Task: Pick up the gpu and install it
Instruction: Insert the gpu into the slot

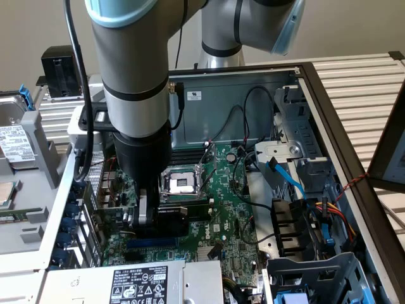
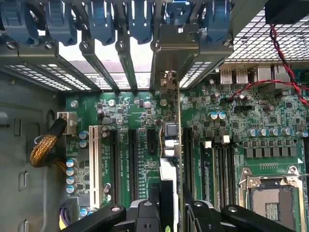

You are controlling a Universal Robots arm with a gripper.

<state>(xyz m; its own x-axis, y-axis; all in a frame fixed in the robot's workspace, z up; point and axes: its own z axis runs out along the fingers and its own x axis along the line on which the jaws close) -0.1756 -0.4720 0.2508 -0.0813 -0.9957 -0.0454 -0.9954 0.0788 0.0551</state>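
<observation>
The gpu [image 1: 171, 223], a black cooler block on a thin green board, stands on edge low over the large green motherboard [image 1: 224, 221], just in front of the CPU socket [image 1: 180, 183]. My gripper [image 1: 150, 218] reaches straight down into the open computer case and is shut on it. In the wrist view the gpu [image 2: 166, 191] is seen edge-on between my two black fingers [image 2: 145, 215], in line with the expansion slots of the motherboard [image 2: 140, 121]. Its metal bracket [image 2: 176, 50] sits against the rear slot openings. Whether its edge is down in a slot is hidden.
Blue retention clips [image 2: 101, 19] line the case's rear wall. A braided yellow cable [image 2: 46, 147] and red-black wires [image 2: 285, 58] lie beside the board. The power supply [image 1: 139, 278] is in front, a drive cage [image 1: 316, 266] and blue cable [image 1: 285, 177] at the exterior view's right.
</observation>
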